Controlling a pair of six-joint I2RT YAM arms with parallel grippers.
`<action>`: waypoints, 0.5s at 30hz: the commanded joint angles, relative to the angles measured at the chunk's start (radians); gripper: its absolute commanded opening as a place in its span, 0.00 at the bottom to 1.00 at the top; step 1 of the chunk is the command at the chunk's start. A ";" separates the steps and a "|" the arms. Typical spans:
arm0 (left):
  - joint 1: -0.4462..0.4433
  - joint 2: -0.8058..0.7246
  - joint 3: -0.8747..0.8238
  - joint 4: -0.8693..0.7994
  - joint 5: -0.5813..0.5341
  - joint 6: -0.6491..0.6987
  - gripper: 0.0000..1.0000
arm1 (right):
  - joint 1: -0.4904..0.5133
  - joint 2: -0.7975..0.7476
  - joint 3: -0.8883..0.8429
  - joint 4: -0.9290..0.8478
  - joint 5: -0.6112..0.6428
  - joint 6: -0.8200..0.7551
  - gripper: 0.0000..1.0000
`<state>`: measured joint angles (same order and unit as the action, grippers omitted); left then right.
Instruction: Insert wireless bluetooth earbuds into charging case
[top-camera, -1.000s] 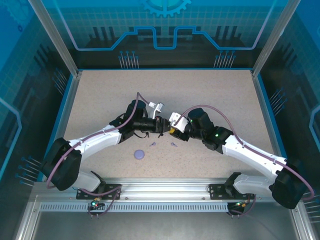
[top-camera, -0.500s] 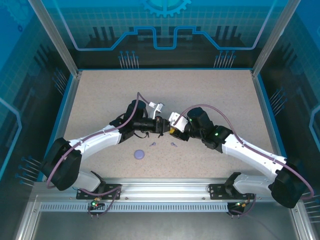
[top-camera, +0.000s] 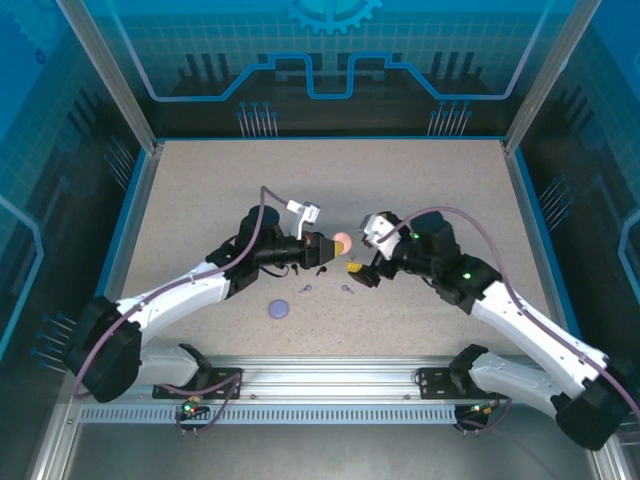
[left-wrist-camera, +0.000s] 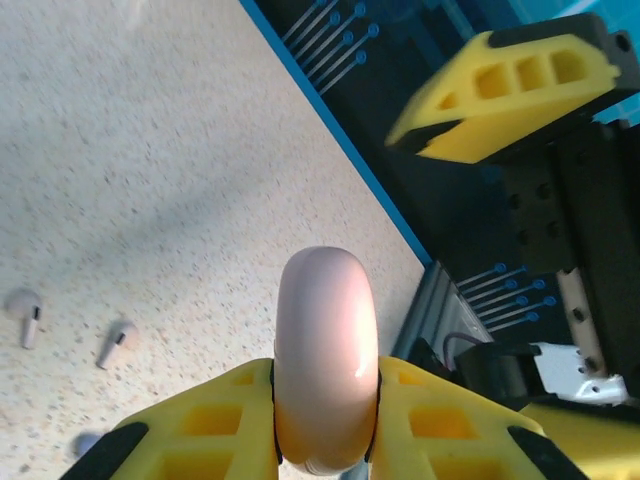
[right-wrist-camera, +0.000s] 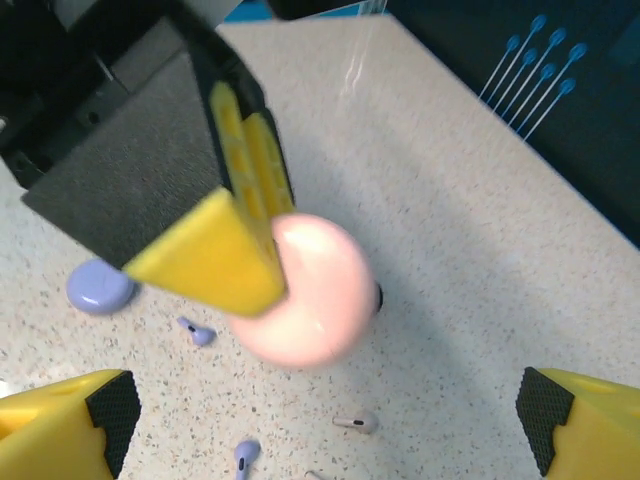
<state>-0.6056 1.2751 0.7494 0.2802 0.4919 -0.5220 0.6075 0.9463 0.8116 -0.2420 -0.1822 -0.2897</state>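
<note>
- Top external: I have the left gripper (top-camera: 333, 246) clamped on the pink case (top-camera: 342, 242), which it holds clear of the surface over the middle of the worktop (top-camera: 200, 190).
- Left wrist: the disc sits edge-on between the yellow pads (left-wrist-camera: 450, 430), one pad on each flat face. Its rim points away from the wrist. I cannot make out a lid seam from here.
- Right wrist: the right gripper (right-wrist-camera: 320, 425) has its jaws spread wide with nothing between them. The case lies straight ahead, about centred between the fingers, its broad face turned toward this camera.
- Lavender earbuds (right-wrist-camera: 197, 330) lie loose on the worktop below the grippers, toward the near edge. A lavender case (top-camera: 279, 309) sits further toward the near-left corner.
- Judgement: the right arm is the free one. If its jaws closed here, they would meet the disc across its rim, not its faces.
</note>
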 joint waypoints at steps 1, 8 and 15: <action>0.017 -0.081 -0.067 0.159 -0.090 0.069 0.19 | -0.069 -0.077 -0.052 0.028 -0.208 0.096 1.00; 0.021 -0.176 -0.168 0.401 -0.094 0.171 0.16 | -0.142 -0.128 -0.118 0.243 -0.377 0.278 1.00; 0.021 -0.223 -0.231 0.615 -0.027 0.282 0.11 | -0.143 -0.091 -0.059 0.417 -0.460 0.373 1.00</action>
<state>-0.5861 1.0851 0.5346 0.7399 0.4244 -0.3290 0.4747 0.8452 0.7021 0.0505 -0.5663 0.0158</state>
